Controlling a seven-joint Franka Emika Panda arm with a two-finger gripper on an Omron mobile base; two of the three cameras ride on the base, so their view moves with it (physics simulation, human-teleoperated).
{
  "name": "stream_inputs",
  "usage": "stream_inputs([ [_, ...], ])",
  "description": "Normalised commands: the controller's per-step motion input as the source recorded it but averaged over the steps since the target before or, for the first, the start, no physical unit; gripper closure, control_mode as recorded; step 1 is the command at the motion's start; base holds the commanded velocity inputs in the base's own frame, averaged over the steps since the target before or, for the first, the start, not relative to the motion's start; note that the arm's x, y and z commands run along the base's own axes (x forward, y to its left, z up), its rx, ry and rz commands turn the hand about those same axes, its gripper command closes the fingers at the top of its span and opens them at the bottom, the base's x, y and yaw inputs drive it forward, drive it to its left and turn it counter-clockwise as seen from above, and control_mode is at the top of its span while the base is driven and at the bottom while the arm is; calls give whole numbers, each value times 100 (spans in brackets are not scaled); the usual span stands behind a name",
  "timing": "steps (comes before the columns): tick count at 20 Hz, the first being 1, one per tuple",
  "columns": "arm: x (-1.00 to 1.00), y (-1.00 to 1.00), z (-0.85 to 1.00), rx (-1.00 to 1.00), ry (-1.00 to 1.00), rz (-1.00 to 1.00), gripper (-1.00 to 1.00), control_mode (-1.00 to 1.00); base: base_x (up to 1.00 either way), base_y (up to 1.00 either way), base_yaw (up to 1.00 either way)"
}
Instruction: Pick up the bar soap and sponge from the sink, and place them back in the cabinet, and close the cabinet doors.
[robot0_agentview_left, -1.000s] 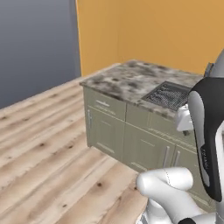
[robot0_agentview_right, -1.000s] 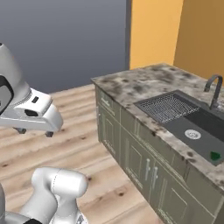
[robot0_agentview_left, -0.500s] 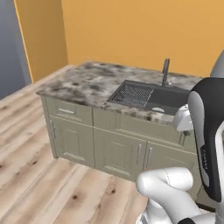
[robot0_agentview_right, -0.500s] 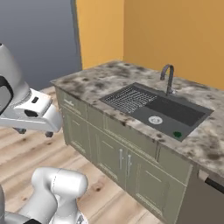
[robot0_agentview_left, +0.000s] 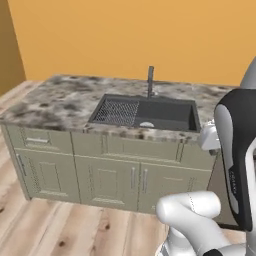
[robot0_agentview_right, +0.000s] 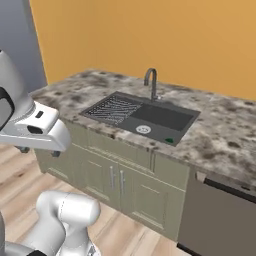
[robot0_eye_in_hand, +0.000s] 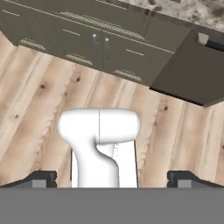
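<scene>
Fingertips (robot0_eye_in_hand: 41, 178) of my gripper (robot0_eye_in_hand: 111, 179) stand wide apart with nothing between them, aimed down at the wood floor (robot0_eye_in_hand: 39, 105). Ahead, the sink (robot0_agentview_right: 165, 117) sits in the marbled counter (robot0_agentview_right: 225, 135); a small green speck at its front right corner is probably the sponge (robot0_agentview_right: 169, 140).
</scene>
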Motion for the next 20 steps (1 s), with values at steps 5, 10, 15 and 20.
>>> stream_inputs([
  [5, 0, 0, 0, 0, 0, 0, -100, 100, 25, 20, -37],
  [10, 0, 0, 0, 0, 0, 0, -100, 100, 42, 35, -31],
  [15, 0, 0, 0, 0, 0, 0, -100, 100, 47, 46, -29],
  [20, 0, 0, 0, 0, 0, 0, -100, 100, 45, 49, -26],
])
